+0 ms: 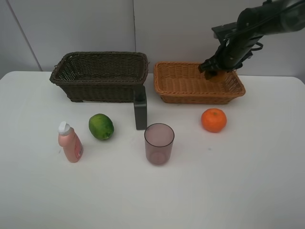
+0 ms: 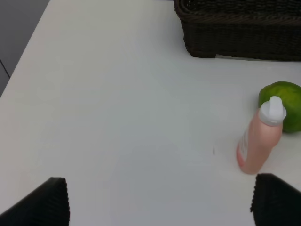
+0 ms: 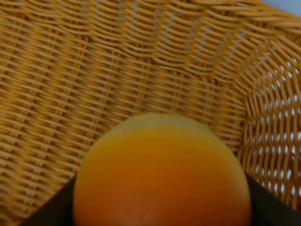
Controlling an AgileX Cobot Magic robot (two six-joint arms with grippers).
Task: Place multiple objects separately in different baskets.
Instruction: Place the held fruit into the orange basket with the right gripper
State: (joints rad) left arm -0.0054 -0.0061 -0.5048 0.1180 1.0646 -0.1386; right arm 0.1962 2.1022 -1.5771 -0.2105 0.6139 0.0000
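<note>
Left gripper [image 2: 160, 203] hung spread wide and empty over white table [image 1: 248, 181], near pink white-capped bottle [image 1: 70, 142]. Beyond sat round green fruit [image 1: 101, 126], translucent purple cup [image 1: 158, 143] and orange [image 1: 213, 119]. Farthest, right gripper [image 1: 213, 71] clamped red-orange peach-like fruit [image 3: 162, 174] over light orange-tan wicker basket [image 1: 183, 83], at its far right corner.

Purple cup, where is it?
In the exterior high view the purple cup stands near the middle, in front of the dark bottle, left of the orange.
</note>
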